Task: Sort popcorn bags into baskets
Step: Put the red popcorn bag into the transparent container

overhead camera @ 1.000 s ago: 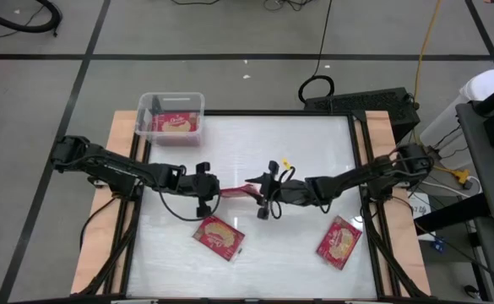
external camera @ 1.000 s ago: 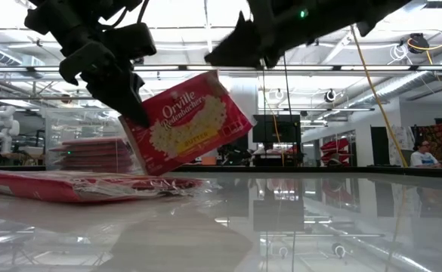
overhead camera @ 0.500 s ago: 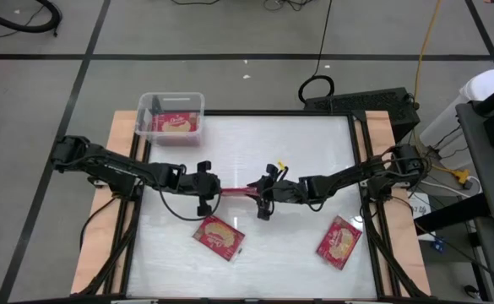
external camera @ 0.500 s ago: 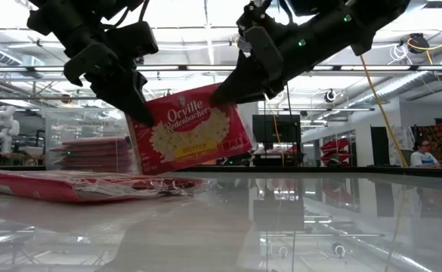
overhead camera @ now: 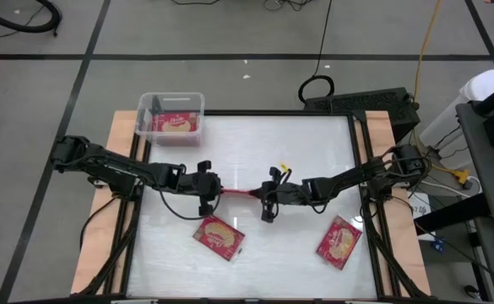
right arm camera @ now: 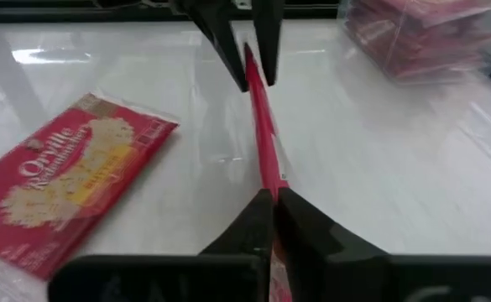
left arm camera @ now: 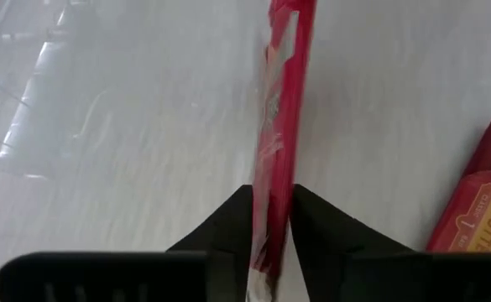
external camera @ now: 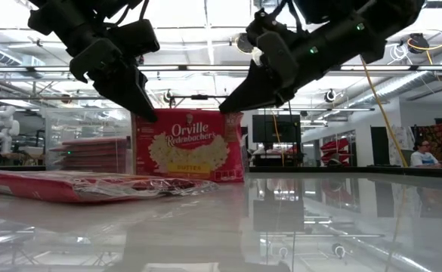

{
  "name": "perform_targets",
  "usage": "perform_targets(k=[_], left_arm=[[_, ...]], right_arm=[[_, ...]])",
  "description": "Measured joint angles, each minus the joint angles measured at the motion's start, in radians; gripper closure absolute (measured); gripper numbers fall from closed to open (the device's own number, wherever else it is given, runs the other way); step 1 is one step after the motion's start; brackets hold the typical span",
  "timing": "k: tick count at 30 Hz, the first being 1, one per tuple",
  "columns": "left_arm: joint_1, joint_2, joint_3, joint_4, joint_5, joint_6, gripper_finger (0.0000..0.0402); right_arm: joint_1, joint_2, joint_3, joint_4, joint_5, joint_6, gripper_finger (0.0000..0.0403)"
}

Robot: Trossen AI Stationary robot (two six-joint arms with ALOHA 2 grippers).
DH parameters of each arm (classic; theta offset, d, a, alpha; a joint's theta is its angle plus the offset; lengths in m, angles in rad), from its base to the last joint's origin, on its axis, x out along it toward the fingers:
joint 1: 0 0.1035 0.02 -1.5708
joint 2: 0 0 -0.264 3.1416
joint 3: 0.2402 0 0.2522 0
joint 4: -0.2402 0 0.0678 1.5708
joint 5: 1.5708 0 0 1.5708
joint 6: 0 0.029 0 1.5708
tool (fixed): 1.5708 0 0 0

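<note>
A red popcorn bag [external camera: 189, 145] stands upright on its long edge at the table's middle, popcorn picture toward the near edge; from above it shows as a thin red line [overhead camera: 242, 193]. My left gripper [overhead camera: 219, 192] is at the bag's left end, its fingers either side of that end [left arm camera: 272, 201] with a small gap. My right gripper [overhead camera: 265, 196] is shut on the bag's right end. The clear basket [overhead camera: 145, 105] at the far left corner holds red bags [overhead camera: 176, 124]. My left gripper: its fingers [right arm camera: 266, 50] flank the bag's upper left corner [external camera: 141, 117], and I cannot tell whether they touch it. My right gripper pinches the bag's upper right corner [external camera: 232, 115] between its two fingers, slanting down from the table's right, along the bag's top edge [right arm camera: 267, 172]. The bag stands upright, its lower edge down at the tabletop.
Two more bags lie flat near the front: one left of centre [overhead camera: 219, 236], in loose clear wrap [external camera: 62, 185], and one at the right [overhead camera: 339, 241]. Bare tabletop lies between the held bag and the basket.
My right gripper has come down toward the bag and taken hold of its upper right corner. The bag, which hung tilted from my left gripper with its right end high, has swung upright and level, lower edge down at the table.
</note>
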Motion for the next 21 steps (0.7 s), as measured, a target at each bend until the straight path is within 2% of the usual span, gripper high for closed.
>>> perform_targets(k=[6, 12, 16, 18, 21], left_arm=[[0.0, 0.0, 0.0, -0.004, -0.018, -0.002, 0.0314], [0.005, 0.0, 0.0, -0.031, -0.019, 0.005, 0.0314], [0.006, 0.0, 0.0, 0.008, -0.012, 0.024, 0.0315], [0.006, 0.001, 0.0, 0.023, 0.013, 0.049, 0.0324], [0.013, 0.024, 0.0, 0.028, 0.029, 0.073, 0.0359]], right_arm=[[0.0, 0.001, -0.033, 0.08, -0.003, -0.018, 0.04], [0.0, 0.002, -0.033, 0.085, -0.004, -0.021, 0.0399], [0.0, 0.002, -0.033, 0.088, -0.004, -0.019, 0.0399], [0.0, 0.002, -0.033, 0.089, -0.005, -0.019, 0.0399], [0.0, 0.002, -0.034, 0.09, -0.006, -0.019, 0.0399]])
